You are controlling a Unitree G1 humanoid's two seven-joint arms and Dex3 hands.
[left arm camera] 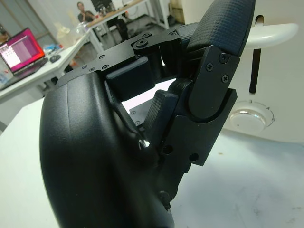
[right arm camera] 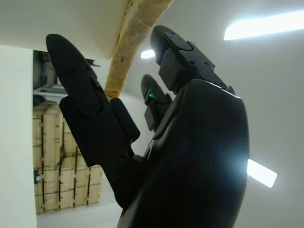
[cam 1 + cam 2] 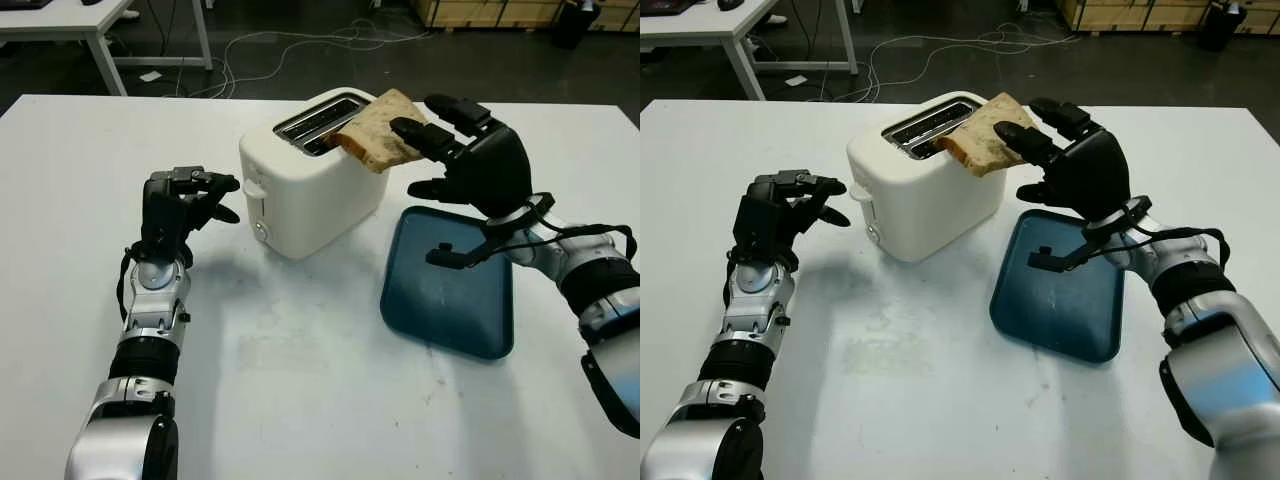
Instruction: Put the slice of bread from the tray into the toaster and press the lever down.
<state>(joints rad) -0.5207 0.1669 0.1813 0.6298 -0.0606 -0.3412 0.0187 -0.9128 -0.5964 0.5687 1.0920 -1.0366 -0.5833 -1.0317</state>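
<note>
We see a white table (image 3: 300, 400) with a white toaster (image 3: 310, 180) beside a blue tray (image 3: 450, 290). Our right hand (image 3: 455, 150) reaches for the bread slice (image 3: 385, 135), tilted over the toaster's slot. Our left hand (image 3: 185, 205), fingers curled and holding nothing, is near the lever (image 3: 254, 188).

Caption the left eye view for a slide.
Right hand reaches for bread slice on toaster; left hand waits beside the lever.

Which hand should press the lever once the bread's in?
Probably left: the left hand sits beside the lever, holding nothing. The right hand reaches for the bread on the toaster.
</note>
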